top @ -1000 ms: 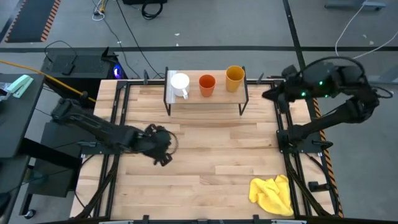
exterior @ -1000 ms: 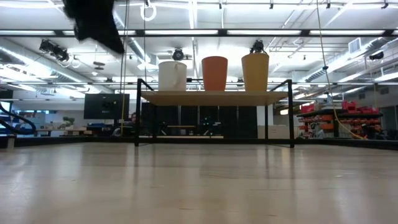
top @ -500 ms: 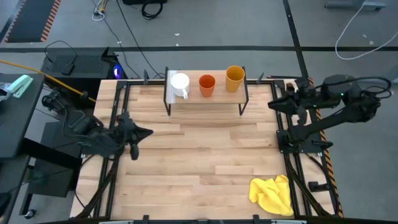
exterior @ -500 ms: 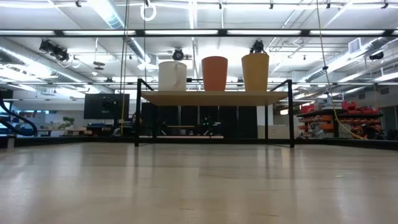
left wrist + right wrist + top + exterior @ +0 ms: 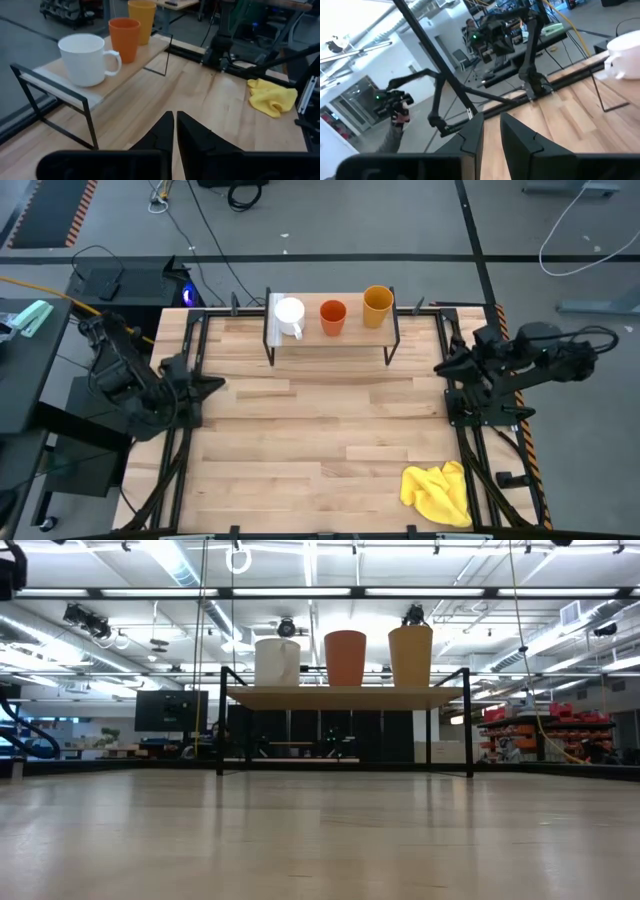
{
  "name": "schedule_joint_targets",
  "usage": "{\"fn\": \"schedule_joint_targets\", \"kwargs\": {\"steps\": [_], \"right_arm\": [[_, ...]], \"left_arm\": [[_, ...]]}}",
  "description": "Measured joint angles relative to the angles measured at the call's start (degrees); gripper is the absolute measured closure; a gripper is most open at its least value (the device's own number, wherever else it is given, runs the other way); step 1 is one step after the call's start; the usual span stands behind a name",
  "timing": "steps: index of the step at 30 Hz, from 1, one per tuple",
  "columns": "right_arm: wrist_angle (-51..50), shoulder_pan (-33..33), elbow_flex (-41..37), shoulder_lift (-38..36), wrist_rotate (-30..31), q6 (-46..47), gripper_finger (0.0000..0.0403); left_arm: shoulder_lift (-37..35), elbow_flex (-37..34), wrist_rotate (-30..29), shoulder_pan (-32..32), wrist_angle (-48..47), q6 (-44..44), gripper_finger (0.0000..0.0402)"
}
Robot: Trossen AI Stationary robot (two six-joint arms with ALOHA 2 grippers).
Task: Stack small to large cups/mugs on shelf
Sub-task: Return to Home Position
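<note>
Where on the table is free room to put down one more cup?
Tabletop between shelf and yellow cloth is bare; left gripper and right gripper wait at its sides. Shelf is crowded: white mug, orange cup, yellow cup.

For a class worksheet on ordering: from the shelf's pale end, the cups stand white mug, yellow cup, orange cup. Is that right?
No. On the shelf the order is white mug, orange cup, yellow cup: orange stands in the middle, yellow at the far end. The high view shows it.

Bright, even light from ceiling strips (image 5: pixel 440 592) — soft, faint shadows.
</note>
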Motion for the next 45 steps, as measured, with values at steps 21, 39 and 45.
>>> {"fn": "schedule_joint_targets", "kwargs": {"steps": [21, 39, 45], "right_arm": [[9.8, 0.0, -2.9, -0.9, -4.0, -7.4, 0.0331], [9.5, 0.0, -2.8, -0.9, -6.8, -3.9, 0.0331], [9.7, 0.0, -2.8, -0.9, -9.2, -2.5, 0.0331]], "left_arm": [[-4.9, -7.9, -3.5, -14.4, 11.9, -1.6, 0.0372], [-2.6, -11.7, 50.8, -11.2, 69.3, 61.8, 0.0368], [-3.5, -14.2, 57.1, -4.0, 68.7, 58.7, 0.0376]]}}
